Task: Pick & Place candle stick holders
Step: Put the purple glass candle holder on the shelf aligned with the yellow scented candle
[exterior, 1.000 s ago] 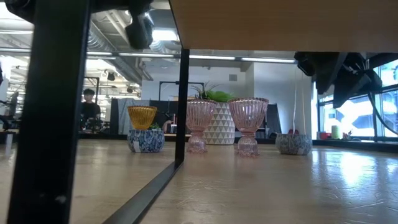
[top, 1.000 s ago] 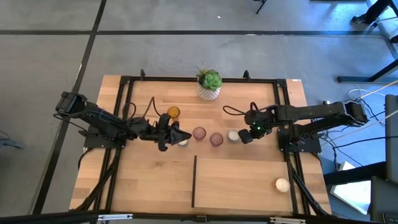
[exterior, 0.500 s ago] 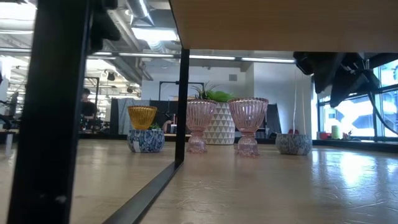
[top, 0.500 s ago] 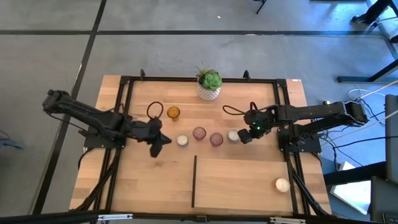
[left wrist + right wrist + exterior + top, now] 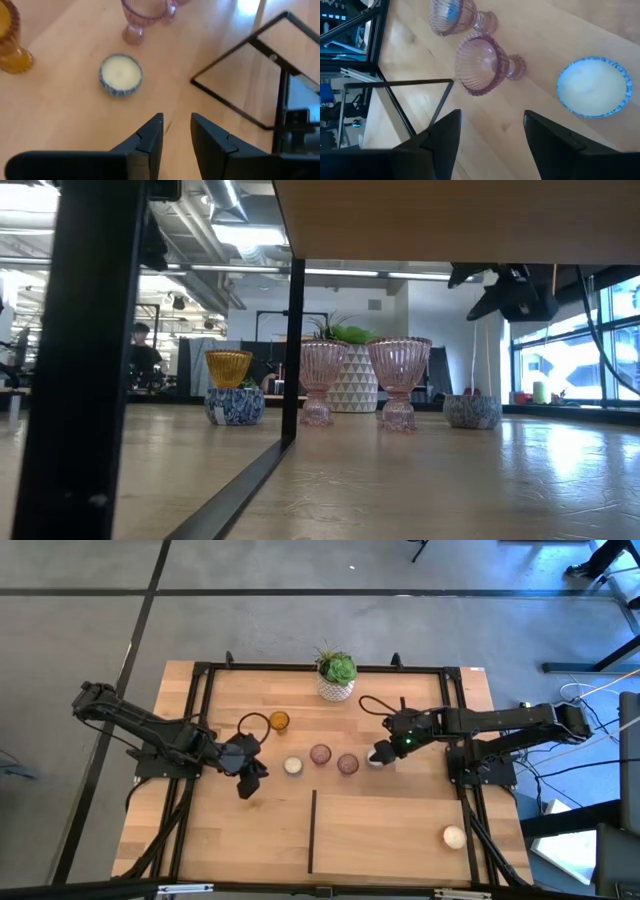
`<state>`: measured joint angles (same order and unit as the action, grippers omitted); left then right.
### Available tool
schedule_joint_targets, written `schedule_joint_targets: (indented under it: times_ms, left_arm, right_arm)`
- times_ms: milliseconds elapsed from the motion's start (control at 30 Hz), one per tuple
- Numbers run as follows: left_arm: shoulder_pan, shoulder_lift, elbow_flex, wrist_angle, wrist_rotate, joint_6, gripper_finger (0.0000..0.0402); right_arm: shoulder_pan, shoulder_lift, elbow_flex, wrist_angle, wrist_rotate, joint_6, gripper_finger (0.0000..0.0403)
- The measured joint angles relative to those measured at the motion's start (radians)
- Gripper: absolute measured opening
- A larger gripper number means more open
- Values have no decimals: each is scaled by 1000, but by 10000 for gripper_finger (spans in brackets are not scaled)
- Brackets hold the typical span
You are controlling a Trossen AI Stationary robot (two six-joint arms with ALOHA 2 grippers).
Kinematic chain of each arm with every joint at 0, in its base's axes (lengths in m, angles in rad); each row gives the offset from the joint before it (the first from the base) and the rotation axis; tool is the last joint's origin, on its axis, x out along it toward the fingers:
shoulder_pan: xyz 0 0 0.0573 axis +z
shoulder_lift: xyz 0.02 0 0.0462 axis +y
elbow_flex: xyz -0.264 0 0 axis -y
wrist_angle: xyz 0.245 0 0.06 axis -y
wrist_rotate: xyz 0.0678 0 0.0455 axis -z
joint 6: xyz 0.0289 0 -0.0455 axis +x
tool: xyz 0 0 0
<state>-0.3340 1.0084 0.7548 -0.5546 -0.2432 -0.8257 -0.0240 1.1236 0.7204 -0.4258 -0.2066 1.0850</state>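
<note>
— Where are the candle holders?
— Four sit in a row mid-surface: a cream one (image 5: 293,766), two mauve ones (image 5: 320,754) (image 5: 347,763), another cream one (image 5: 377,754). The amber holder (image 5: 279,721) stands behind; a third cream one (image 5: 454,836) sits well apart.
— The hands?
— Left hand (image 5: 250,783) empty, fingers parted, beside the row's end. Right hand (image 5: 382,752) spread wide above the other end cream holder.

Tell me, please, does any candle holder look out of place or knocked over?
None is tipped. One cream-white holder sits alone near the table's front right corner, far from the row: cream-white, two mauve, another cream-white, with the amber holder behind them.
</note>
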Motion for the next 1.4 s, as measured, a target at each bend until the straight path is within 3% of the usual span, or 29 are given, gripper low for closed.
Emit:
schedule_joint_targets:
  times_ms: [200,700,1000,1400]
  left_arm:
    - [1,0,0,36,-72,-17,89]
    - [1,0,0,59,-123,-26,80]
    - [1,0,0,58,-146,-25,75]
    - [1,0,0,58,-159,-25,74]
  right_arm:
    - [-1,0,0,0,-3,0,206]
    - [-1,106,0,22,-6,-5,200]
    - [-1,180,0,153,-6,-4,200]
    - [-2,227,0,183,-6,-1,200]
